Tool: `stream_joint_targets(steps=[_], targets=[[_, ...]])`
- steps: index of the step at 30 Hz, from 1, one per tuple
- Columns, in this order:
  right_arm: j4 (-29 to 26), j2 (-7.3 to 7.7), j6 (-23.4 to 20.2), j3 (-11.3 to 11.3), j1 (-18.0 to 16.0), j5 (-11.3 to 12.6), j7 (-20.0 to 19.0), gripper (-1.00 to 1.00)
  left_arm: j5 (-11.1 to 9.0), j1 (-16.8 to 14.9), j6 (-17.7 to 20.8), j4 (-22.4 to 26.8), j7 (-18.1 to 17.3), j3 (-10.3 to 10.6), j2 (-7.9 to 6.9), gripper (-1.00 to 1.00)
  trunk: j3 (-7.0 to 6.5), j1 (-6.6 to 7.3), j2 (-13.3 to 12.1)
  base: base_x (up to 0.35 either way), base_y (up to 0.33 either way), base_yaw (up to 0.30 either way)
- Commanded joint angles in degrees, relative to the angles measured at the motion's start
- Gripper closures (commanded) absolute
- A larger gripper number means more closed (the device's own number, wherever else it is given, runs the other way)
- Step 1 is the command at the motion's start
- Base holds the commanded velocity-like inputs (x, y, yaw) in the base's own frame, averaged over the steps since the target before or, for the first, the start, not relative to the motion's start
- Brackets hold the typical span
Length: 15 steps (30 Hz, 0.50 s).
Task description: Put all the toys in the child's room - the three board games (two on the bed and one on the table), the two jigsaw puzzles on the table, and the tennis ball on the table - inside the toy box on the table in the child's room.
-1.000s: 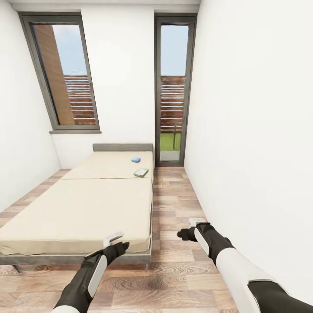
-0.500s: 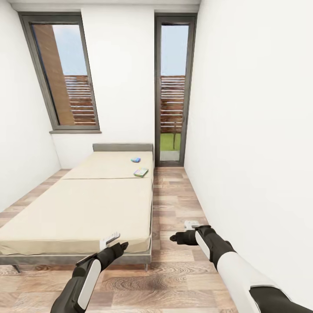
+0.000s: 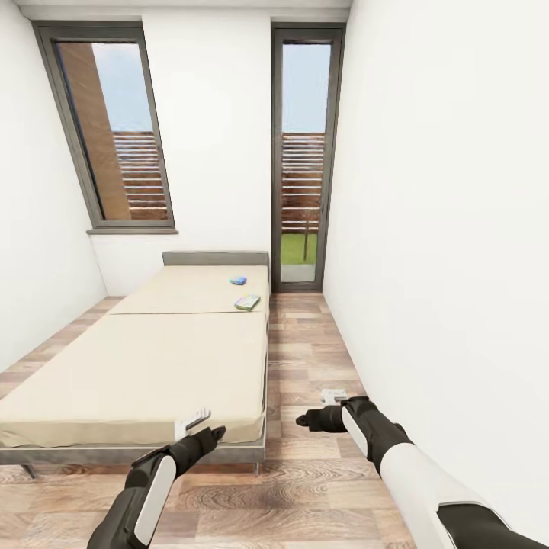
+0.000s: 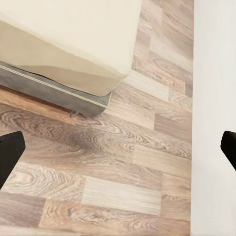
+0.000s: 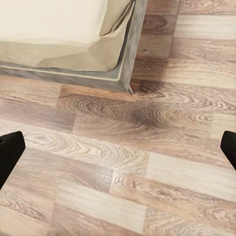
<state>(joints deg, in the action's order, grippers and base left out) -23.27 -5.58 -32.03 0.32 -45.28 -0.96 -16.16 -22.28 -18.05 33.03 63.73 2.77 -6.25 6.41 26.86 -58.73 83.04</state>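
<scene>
1. I am at the foot of the bed (image 3: pixel 152 358), looking along it toward the headboard (image 3: pixel 215 258), with the wood floor (image 3: pixel 305 358) running up its right side beside the white wall (image 3: pixel 442 229).
2. Two of the board games lie on the mattress at the far end, near its right edge: the small blue one (image 3: pixel 238 280) closer to the headboard, and the green-yellow one (image 3: pixel 247 302) just this side of it. They sit near each other but apart.
3. The left gripper (image 3: pixel 197 421) hangs over the bed's near right corner; the right gripper (image 3: pixel 333 396) hangs over the floor beside the wall.
4. In each wrist view I see dark fingertips (image 4: pixel 10 152) at the two far edges of the picture with bare floor between, so I judge both sets of jaws (image 5: pixel 10 152) spread wide and carrying nothing.
5. I judge the step in hand to be the approach to the bed games; neither is within reach from here, and nothing is picked up yet.
6. The next move calls for driving up the floor strip along the bed's right side until the games are beside me, then lowering one gripper flat over the nearer green-yellow box.
7. The gap between bed and wall looks narrow, so I would keep the right arm tucked in.
</scene>
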Motion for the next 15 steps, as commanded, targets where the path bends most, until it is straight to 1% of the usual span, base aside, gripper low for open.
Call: stream_joint_targets(steps=[1, 13, 15], targets=[[-0.1, 0.07, -0.4, 0.0, 0.0, -0.3, -0.3, -1.00, -0.6, 0.0, 1.4, 0.2, 0.3, -0.1, 0.07, -1.00, 0.07, 0.00, 0.0, 0.000, 0.000, 0.000], [-0.1, 0.20, -0.5, 0.0, 0.1, -0.6, -0.6, -1.00, -0.7, 0.0, 3.4, 0.4, -0.1, 0.0, 0.23, -1.00, 0.07, 0.00, 0.0, 0.000, 0.000, 0.001], [-0.1, 0.19, -0.5, 0.0, 0.2, -0.7, -0.6, -1.00, -0.7, 0.0, 3.5, 0.4, -0.1, 0.0, 0.28, -1.00, 0.07, 0.00, 0.0, 0.000, 0.000, 0.071]])
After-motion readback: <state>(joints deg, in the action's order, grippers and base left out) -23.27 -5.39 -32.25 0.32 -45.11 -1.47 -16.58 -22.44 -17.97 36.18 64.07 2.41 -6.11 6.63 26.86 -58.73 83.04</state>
